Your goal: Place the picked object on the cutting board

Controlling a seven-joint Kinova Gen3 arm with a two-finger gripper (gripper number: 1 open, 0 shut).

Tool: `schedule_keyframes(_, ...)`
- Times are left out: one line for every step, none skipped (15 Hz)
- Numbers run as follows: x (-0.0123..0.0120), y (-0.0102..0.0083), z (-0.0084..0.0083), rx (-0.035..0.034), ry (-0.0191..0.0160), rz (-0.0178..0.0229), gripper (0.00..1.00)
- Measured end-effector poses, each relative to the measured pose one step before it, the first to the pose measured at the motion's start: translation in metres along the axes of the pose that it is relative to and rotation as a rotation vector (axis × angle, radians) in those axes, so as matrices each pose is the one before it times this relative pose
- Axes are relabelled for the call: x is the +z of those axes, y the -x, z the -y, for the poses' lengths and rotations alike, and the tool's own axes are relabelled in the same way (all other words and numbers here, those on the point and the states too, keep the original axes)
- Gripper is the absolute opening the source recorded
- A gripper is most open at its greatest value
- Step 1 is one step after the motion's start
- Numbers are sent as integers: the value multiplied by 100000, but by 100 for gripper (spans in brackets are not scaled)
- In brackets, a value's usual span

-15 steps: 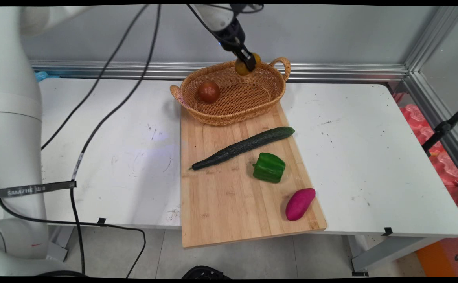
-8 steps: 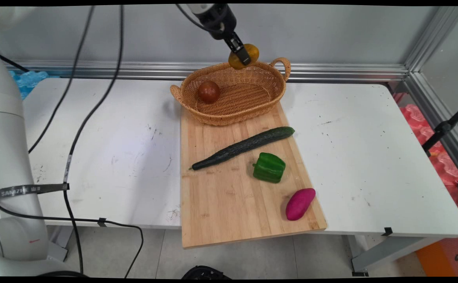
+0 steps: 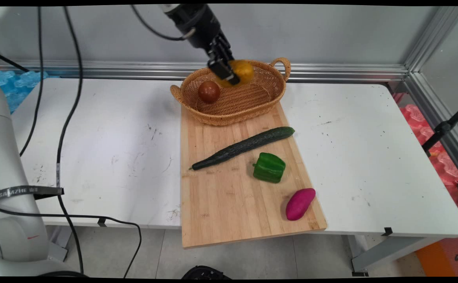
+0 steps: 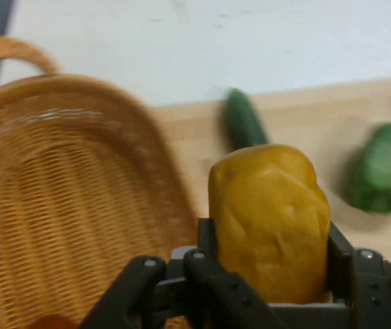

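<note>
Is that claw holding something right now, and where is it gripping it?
Yes. The gripper holds a yellow potato above the basket, its fingers clamping the potato's two sides.

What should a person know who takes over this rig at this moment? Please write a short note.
Gripper: shut on the yellow vegetable, held above the wicker basket, clear of its floor; fingers clamp it at both sides.
Basket: stands at the far end of the wooden cutting board, with a dark red tomato inside.
On the board: cucumber, green pepper, purple sweet potato, all lying apart.
</note>
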State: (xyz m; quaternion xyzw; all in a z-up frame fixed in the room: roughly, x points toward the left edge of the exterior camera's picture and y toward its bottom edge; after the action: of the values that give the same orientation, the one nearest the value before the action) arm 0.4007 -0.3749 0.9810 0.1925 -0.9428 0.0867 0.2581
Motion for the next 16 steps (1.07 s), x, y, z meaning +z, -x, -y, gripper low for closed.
schedule_keyframes(-491, 349, -913, 4048, 2732, -15, 0)
schedule_keyframes(-322, 274, -818, 3436, 2358, -19, 0)
schedule_keyframes(-289, 303, -977, 3792, 2822, -98, 0)
schedule_keyframes(-175, 250, -957, 3503, 2624, -80, 0)
schedule_keyframes(-17, 172, -835, 2999, 2233, -31, 0)
schedule_keyframes(113, 159, -921, 3360, 2253, -114, 0)
schedule_keyframes(228, 108, -857, 3042, 1925, -96, 0)
schedule_keyframes(344, 41, -678, 2427, 1443, -27, 0)
schedule_keyframes(472, 38, -702, 2580, 1377, -36, 0)
schedule_keyframes(569, 33, -615, 2436, 1206, 66, 0)
schedule_keyframes(581, 29, -447, 2062, 917, 137, 0)
schedule_keyframes(826, 105, -510, 2699, 985, 389, 0)
schedule_keyframes(642, 100, -326, 1942, 612, 388, 0)
schedule_keyframes(744, 144, -361, 1916, 706, 510, 0)
schedule_keyframes(448, 70, -190, 1118, 357, 227, 0)
schedule_keyframes(802, 119, -330, 1790, 709, 476, 0)
